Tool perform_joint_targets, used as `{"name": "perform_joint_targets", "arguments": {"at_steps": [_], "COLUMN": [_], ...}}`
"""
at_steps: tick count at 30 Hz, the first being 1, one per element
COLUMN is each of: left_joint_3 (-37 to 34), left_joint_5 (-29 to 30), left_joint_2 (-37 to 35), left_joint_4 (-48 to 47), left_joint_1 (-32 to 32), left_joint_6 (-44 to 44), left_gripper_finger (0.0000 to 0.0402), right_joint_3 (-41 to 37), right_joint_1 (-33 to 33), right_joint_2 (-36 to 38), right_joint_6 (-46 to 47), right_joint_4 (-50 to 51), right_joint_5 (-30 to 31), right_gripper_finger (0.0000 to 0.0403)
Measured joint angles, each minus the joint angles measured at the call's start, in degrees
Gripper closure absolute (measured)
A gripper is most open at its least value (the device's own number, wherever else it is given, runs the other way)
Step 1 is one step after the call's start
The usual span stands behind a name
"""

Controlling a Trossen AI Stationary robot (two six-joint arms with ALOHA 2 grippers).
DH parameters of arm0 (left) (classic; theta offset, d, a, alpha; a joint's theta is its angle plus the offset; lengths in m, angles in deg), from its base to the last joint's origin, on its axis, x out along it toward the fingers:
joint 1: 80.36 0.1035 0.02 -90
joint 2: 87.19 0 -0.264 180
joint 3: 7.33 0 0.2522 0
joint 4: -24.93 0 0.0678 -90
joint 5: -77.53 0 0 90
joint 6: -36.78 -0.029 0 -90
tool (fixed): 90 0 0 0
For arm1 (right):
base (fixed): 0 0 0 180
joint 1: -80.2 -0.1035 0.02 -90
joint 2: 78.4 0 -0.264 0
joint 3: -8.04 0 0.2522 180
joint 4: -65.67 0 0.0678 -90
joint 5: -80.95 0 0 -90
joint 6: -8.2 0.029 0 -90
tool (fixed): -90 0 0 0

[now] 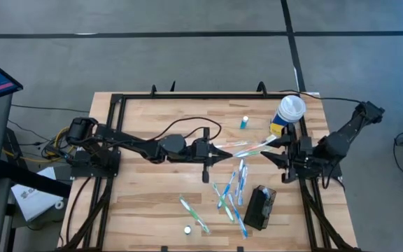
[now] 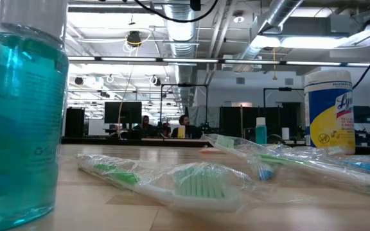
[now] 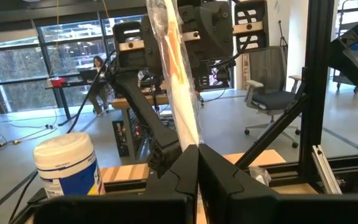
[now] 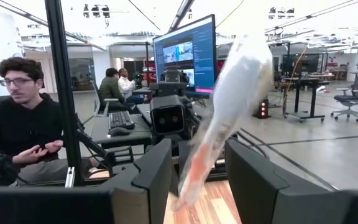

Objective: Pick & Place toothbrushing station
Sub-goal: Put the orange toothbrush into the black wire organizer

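Note:
The toothbrushing station (image 1: 259, 208), a small black box, stands on the table near its front right. It is apart from both grippers. At mid-table my left gripper (image 1: 220, 155) is shut on a plastic-wrapped toothbrush (image 1: 250, 146) with an orange handle. The toothbrush reaches toward the table's right. Its free end lies between the fingers of my right gripper (image 1: 275, 148), which stands open. In the right wrist view the wrapped toothbrush (image 4: 219, 118) sits in the gap of my right gripper (image 4: 197, 177), with space on both sides. My left gripper pinches the wrapped toothbrush's near end (image 3: 194, 138) between its two fingers. The fingers lie level, pointing toward the table's right, along the toothbrush. The toothbrush sticks out ahead of the fingertips, lifted clear of the table.
A white-lidded wipes canister (image 1: 289, 112) stands at the far right, just behind my right gripper. Several wrapped toothbrushes (image 1: 229, 192) lie scattered in front of the grippers. Two small blue bottles with white caps (image 1: 187, 229) sit on the table. A person (image 4: 17, 124) sits beyond the table.

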Motion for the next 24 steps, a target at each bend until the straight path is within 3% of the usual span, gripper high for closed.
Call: {"name": "perform_joint_targets", "arguments": {"at_steps": [11, 24], "left_joint_3": [0.00, 0.00], "left_joint_5": [-0.42, -0.40], "left_joint_2": [2.71, 2.71], "left_joint_4": [2.80, 3.84], "left_joint_1": [0.00, 0.02], "left_joint_6": [0.00, 0.00], "left_gripper_finger": [0.0401, 0.0401], "right_joint_3": [0.00, -0.02], "right_joint_1": [1.67, 1.56], "right_joint_2": [-0.39, -0.78], "right_joint_6": [-0.46, -1.44], "right_joint_4": [-0.88, -0.73], "right_joint_5": [-0.66, -0.90], "right_gripper_finger": [0.0275, 0.0393]}}
